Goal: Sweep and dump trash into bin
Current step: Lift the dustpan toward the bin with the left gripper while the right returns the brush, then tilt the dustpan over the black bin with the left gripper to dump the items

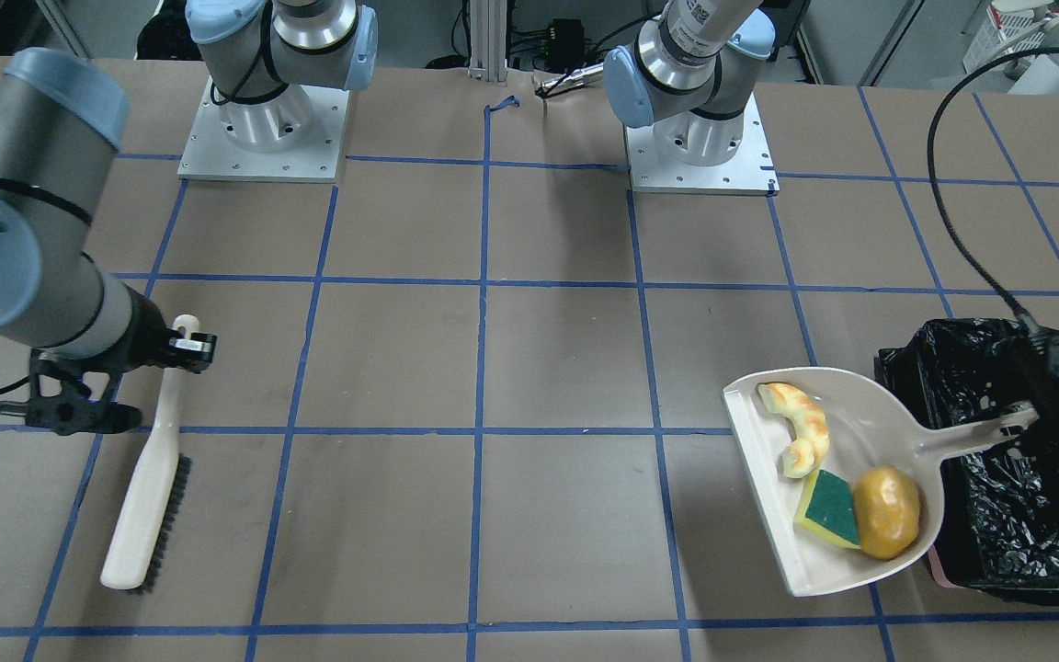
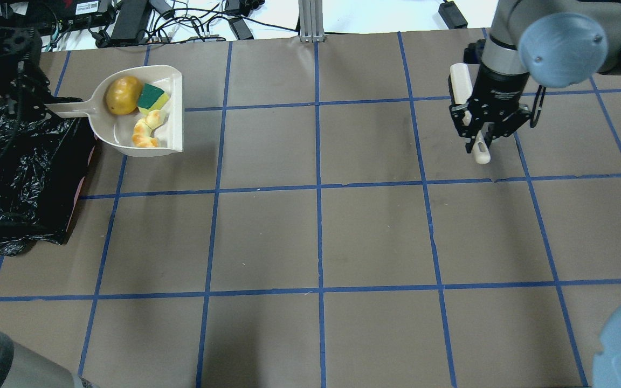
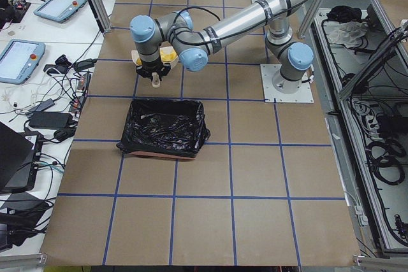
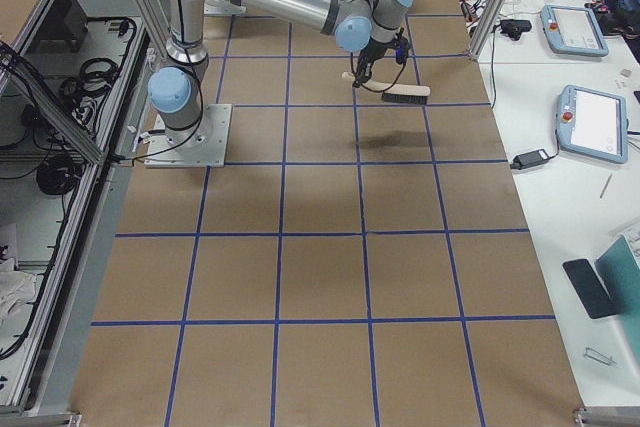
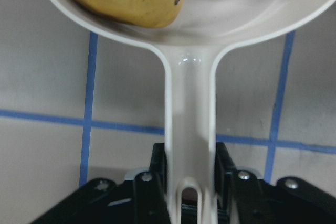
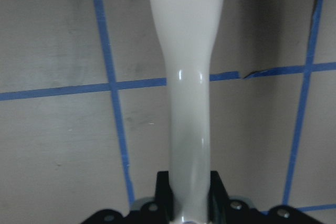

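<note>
Much of the brush (image 2: 460, 81) hides beneath the right gripper (image 2: 481, 141) overhead.

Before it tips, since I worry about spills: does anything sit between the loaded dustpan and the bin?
Nothing visible does. The left tool holds the dustpan by its handle at the edge of the bin, with the trash in the pan.

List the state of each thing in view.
dustpan: held by handle, loaded.
croissant piece: in dustpan.
sponge wedge: in dustpan.
potato lump: in dustpan.
bin: open, no trash visible inside.
brush: held above table, handle gripped.
left end effector: shut on dustpan handle.
right end effector: shut on brush handle.
</note>
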`<state>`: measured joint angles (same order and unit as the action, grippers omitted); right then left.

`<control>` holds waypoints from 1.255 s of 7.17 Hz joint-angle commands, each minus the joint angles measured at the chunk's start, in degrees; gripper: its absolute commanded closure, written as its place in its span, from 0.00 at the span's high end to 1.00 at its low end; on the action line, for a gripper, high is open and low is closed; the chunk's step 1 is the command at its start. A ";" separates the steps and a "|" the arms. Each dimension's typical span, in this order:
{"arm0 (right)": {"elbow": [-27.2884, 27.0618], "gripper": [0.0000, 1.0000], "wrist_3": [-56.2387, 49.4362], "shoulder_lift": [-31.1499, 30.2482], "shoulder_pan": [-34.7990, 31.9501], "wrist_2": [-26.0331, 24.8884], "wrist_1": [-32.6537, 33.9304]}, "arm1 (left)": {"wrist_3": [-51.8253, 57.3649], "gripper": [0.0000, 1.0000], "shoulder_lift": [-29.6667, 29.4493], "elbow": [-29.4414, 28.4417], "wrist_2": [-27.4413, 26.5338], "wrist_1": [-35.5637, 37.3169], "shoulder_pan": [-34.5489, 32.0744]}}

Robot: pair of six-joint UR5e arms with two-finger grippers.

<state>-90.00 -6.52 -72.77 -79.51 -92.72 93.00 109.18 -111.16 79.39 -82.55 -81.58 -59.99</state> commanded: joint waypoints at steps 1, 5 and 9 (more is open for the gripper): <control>-1.31 0.00 -7.27 0.79 7.60 -0.27 1.47 | 5.65 0.24 2.61 -1.51 -0.15 -3.49 8.35; -10.45 0.00 -11.48 1.06 9.81 -0.71 13.77 | 22.70 0.23 0.60 -5.36 -2.59 -3.15 24.10; -10.55 0.00 -12.82 2.28 9.81 -3.08 16.51 | 29.60 0.22 -1.60 -7.32 -11.48 3.95 24.48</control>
<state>-100.50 -19.34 -70.78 -69.72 -95.38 108.82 137.68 -111.96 72.32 -91.69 -80.32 -35.39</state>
